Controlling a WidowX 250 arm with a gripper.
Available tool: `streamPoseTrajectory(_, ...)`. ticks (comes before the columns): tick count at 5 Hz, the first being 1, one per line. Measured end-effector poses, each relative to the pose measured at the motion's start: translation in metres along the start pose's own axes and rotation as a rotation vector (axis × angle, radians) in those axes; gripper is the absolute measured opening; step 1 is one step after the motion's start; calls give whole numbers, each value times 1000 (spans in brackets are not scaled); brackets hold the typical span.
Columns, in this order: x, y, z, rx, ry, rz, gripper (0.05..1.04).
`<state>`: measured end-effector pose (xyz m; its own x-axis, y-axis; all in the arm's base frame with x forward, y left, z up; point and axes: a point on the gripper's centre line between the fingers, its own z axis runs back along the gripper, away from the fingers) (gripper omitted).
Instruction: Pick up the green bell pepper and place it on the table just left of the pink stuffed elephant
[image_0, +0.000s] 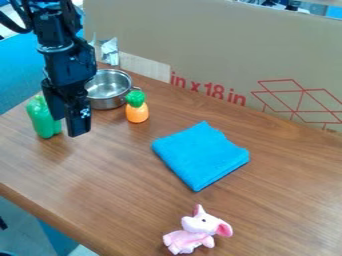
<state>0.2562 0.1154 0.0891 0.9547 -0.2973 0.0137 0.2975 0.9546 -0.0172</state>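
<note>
Nearest the camera, a pink toy elephant (194, 232) lies on the wooden bench (127, 200), with its large ear toward the right. At the far left of the group, a green toy pepper (42, 120) stands roughly upright, leaning slightly. Just to its right hangs the robot's black gripper (69, 127), on an arm that comes down from the upper left; it overlaps part of the pepper in the view (whether the two touch, one cannot tell). Its jaws are parted by a modest gap, pointing downward with nothing seen held between them.

Behind the gripper and a little right sits a shiny metal pot (109, 90), open at the top, its left side partly hidden by the arm. Beyond it is a crinkled silvery item (109, 51). Beside the pot, on its near right side, stands an orange toy (137, 113) with a rounded green top. Farther right, near the middle of the bench, lies a folded bright blue cloth (200, 155), well apart from the gripper. A large cardboard panel (220, 40), marked with red print and lines, rises along the bench's back edge.
</note>
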Motion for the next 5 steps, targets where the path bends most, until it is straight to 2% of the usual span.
streamPoseTrajectory(1, -1, -2, -7, -18, 19, -4, 1007)
streamPoseTrajectory(3, 5, 16, 9, -4, -57, -69, 1007)
streamPoseTrajectory(5, -12, 47, 26, 64, -78, -24, 1007)
